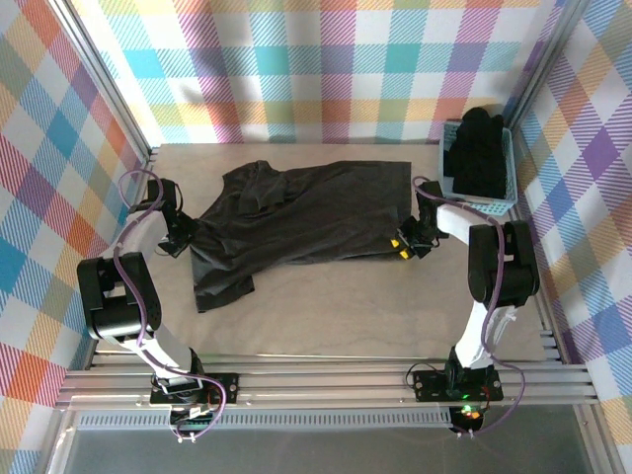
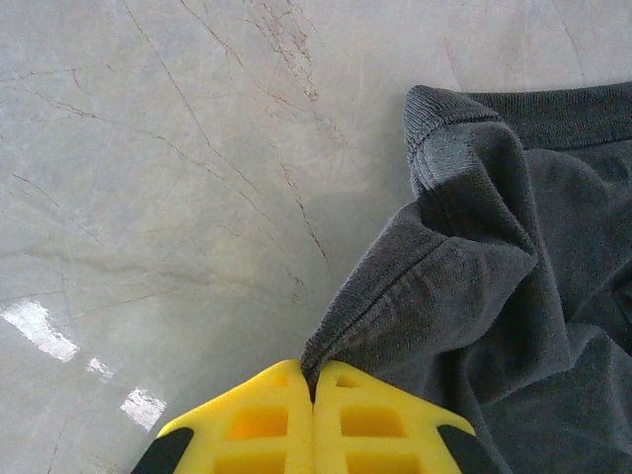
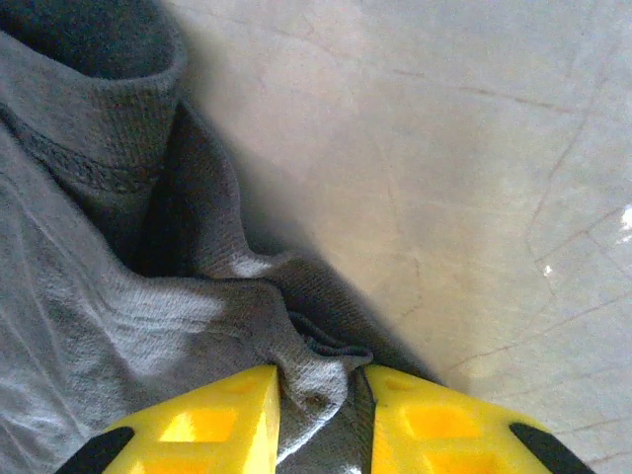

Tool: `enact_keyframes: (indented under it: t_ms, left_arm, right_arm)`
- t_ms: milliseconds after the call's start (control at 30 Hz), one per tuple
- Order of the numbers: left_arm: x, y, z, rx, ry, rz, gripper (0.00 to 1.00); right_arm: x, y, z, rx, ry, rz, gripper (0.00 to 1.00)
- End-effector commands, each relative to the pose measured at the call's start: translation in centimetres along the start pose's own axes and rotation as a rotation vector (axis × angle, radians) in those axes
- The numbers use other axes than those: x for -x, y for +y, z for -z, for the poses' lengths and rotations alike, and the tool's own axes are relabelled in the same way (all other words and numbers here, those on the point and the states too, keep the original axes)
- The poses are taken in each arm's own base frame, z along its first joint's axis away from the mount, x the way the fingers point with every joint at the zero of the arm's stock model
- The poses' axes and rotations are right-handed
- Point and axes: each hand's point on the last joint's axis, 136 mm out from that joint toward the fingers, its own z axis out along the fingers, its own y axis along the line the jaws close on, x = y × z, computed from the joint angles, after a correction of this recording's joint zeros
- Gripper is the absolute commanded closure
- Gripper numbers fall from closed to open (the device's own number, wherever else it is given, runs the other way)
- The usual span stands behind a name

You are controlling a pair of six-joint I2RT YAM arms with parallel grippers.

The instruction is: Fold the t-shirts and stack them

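Found one black t-shirt [image 1: 306, 222] lying rumpled across the far half of the table [image 1: 346, 316], stretched between the arms. Recorded left gripper [image 2: 314, 420] pinched fully together on a hem edge at its left end; right gripper [image 3: 321, 415] nearly closed, closing on a bunched fold at its right end. Logged more black fabric [image 1: 479, 148] heaped in the blue basket [image 1: 484, 206], far right corner. Judged step as flattening before the first fold (none made yet); reckoned an even outward pull on both ends needed. Read no brand, label or writing.
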Motion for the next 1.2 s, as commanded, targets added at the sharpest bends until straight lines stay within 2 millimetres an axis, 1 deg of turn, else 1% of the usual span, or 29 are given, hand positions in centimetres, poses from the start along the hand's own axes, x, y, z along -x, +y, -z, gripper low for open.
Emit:
enact_keyframes:
  t_ms: [0,67,167,233,333,633,767,967,1067,1167]
  left_arm:
    - [0.2,-0.5,0.4,-0.021,-0.004,0.006,1.00]
    - [0.2,-0.5,0.4,-0.020,-0.002,0.006,1.00]
    - [0.2,-0.5,0.4,-0.021,-0.003,0.006,1.00]
    - [0.2,-0.6,0.4,-0.023,-0.003,0.006,1.00]
    - [0.3,-0.7,0.6,-0.028,-0.007,0.008,1.00]
    - [0.3,-0.7,0.5,-0.030,-0.006,0.010,1.00]
    - [0.4,-0.8,0.5,-0.032,-0.003,0.012,1.00]
    - [0.5,-1.2,0.7,-0.036,0.007,0.016,1.00]
    - [0.8,-2.0,1.3,-0.066,0.007,0.034,1.00]
    - [1.2,-3.3,2.2,-0.114,0.009,0.081,1.00]
  right_arm:
    - [0.5,0.4,-0.3,0.006,-0.003,-0.020,0.72]
    - [0.7,0.8,-0.4,0.014,-0.005,-0.019,0.73]
    - [1.1,1.5,-0.2,0.022,-0.009,-0.025,0.79]
    - [1.4,2.0,0.1,0.030,-0.022,-0.028,0.81]
    - [1.7,2.8,0.6,0.041,-0.034,-0.028,0.88]
    - [1.6,3.4,1.6,0.029,-0.031,-0.062,1.00]
    - [1.4,3.8,3.1,0.010,-0.046,-0.071,1.00]
    - [0.4,4.1,5.4,0.001,-0.065,-0.092,1.00]
    - [0.0,4.6,6.5,0.018,-0.074,-0.081,1.00]
    - [-0.1,5.6,8.2,0.057,-0.114,-0.038,1.00]
